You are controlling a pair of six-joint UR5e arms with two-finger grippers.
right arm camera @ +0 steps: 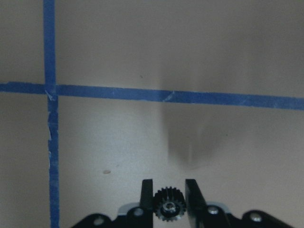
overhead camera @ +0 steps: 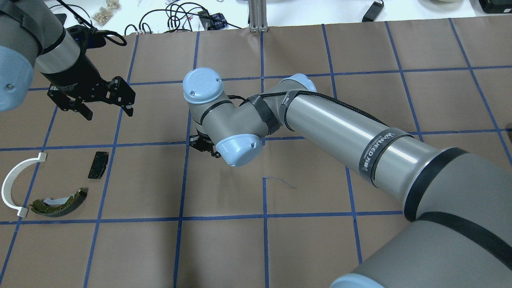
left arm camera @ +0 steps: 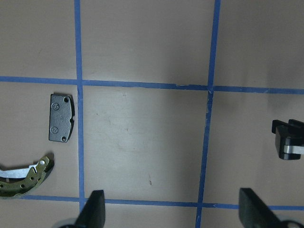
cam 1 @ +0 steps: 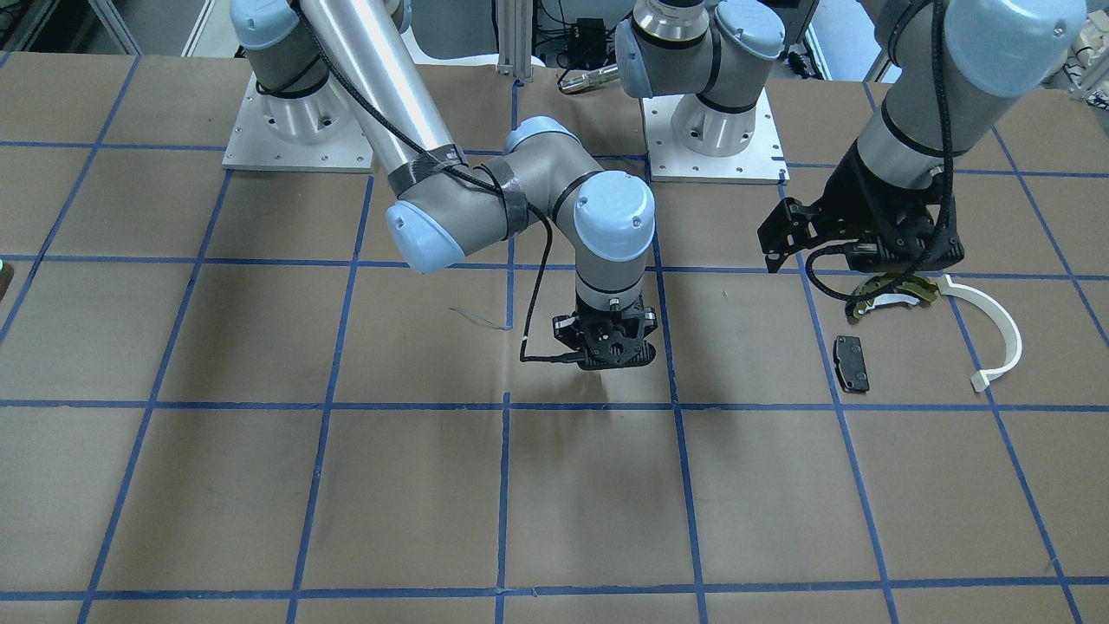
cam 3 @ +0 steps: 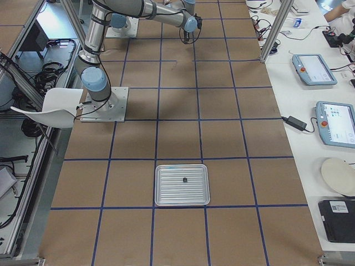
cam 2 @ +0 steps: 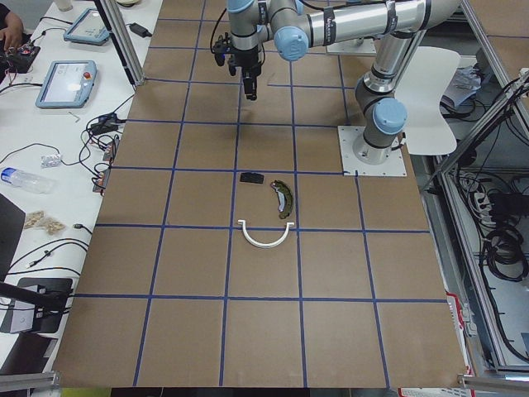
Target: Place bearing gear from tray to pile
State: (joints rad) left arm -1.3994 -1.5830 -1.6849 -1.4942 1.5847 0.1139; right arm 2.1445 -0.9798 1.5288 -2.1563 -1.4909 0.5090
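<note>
My right gripper [right arm camera: 168,199] is shut on a small black toothed bearing gear [right arm camera: 168,208] and holds it a little above the brown table mid-table; it also shows in the front view [cam 1: 617,354]. The pile lies at my left: an olive-and-black brake shoe [overhead camera: 60,203], a small black pad [overhead camera: 98,164] and a white plastic arc [overhead camera: 12,188]. My left gripper [overhead camera: 108,113] is open and empty, hovering above the table just beyond the pile. Its wrist view shows the pad [left arm camera: 61,117] and the brake shoe [left arm camera: 23,175] at the left. The tray [cam 3: 166,194] lies far off at my right.
The tray holds one small dark part [cam 3: 184,179]. Blue tape lines [cam 1: 502,403] grid the brown table. A thin wire scrap [overhead camera: 280,182] lies near the right arm. Cables and tablets sit on the white bench beyond the table's far edge.
</note>
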